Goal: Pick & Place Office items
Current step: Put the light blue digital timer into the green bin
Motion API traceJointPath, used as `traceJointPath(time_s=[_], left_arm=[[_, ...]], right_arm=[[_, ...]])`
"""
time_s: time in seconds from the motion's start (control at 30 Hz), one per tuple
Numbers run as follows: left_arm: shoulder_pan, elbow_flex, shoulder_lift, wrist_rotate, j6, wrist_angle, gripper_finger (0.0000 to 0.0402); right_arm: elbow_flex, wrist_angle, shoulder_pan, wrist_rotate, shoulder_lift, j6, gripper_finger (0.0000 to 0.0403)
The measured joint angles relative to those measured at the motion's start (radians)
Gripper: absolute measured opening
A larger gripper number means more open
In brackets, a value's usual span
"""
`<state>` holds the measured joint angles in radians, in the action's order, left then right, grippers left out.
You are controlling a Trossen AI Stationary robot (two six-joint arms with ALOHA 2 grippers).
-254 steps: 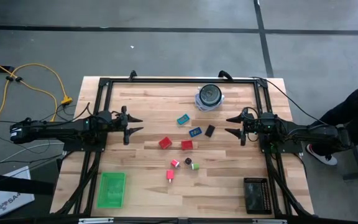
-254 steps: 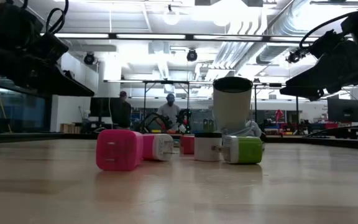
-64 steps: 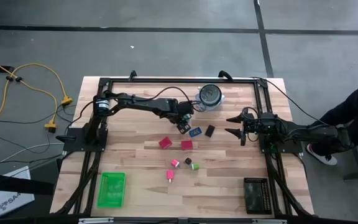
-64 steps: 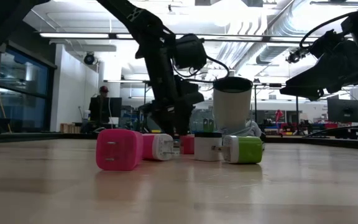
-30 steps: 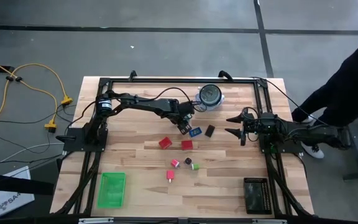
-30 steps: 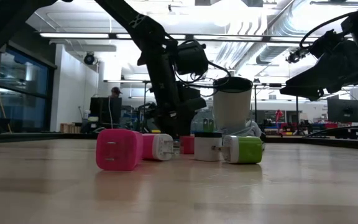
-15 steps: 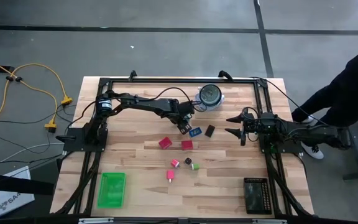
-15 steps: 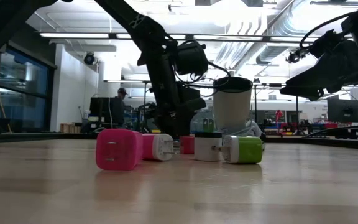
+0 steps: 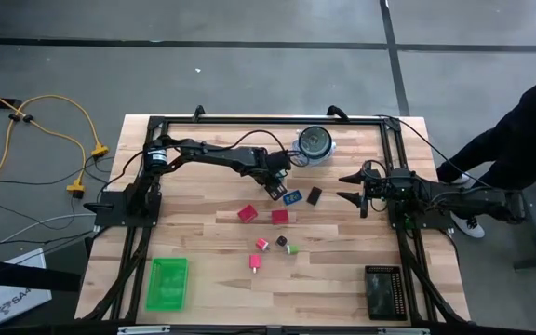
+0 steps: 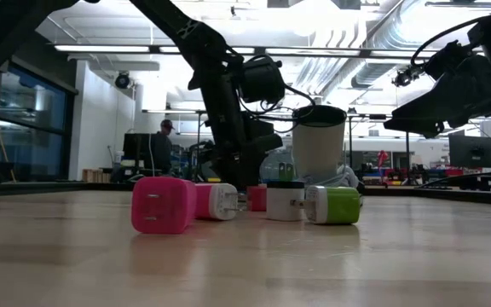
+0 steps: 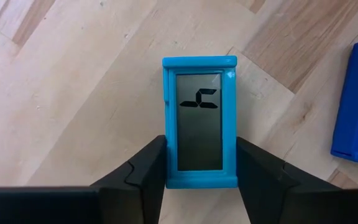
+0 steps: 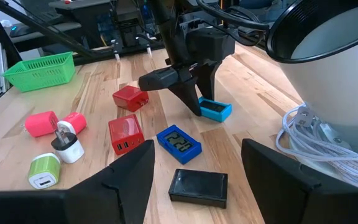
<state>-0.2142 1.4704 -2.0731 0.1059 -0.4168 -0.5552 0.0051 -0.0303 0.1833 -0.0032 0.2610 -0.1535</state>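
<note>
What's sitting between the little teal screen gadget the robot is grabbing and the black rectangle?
A darker blue little clock lies between them. The right wrist view shows it best: teal gadget, blue clock, then black rectangle. From above they run in the same row.

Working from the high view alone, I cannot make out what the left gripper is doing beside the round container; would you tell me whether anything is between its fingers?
Observer: Yes. The left wrist view shows the left gripper with a teal LCD clock between its fingers, which sit against both long sides.
Operator: Thank you. Is it off the table?
Observer: It does not look so. In the right wrist view it lies flat on the table under that gripper.
Operator: And the right gripper?
Observer: The right gripper is open and holds nothing. A black rectangle lies on the wood just ahead of it.
</note>
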Motion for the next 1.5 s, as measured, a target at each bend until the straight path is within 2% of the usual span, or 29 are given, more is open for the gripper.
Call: traceJointPath(time_s=[0.37, 0.6, 1.0, 1.27, 1.5], left_arm=[[0.0, -0.003, 0.016, -0.004, -0.003, -0.018, 0.0153], [-0.006, -0.004, 0.075, -0.004, -0.004, -0.088, 0.0153], [-0.001, -0.003, 0.201, 0.072, 0.005, -0.214, 0.0152], [0.047, -0.005, 0.294, 0.119, 0.061, -0.325, 0.0152], [0.107, -0.139, 0.443, 0.136, 0.03, -0.332, 0.0152]], right_arm=[[0.0, 0.0, 0.0, 0.0, 0.0, 0.0, 0.0229], [0.0, 0.0, 0.0, 0.0, 0.0, 0.0, 0.0229], [0.0, -0.001, 0.0, 0.0, 0.0, 0.0, 0.0229], [0.0, -0.001, 0.0, 0.0, 0.0, 0.0, 0.0229], [0.0, 0.0, 0.0, 0.0, 0.0, 0.0, 0.0229]])
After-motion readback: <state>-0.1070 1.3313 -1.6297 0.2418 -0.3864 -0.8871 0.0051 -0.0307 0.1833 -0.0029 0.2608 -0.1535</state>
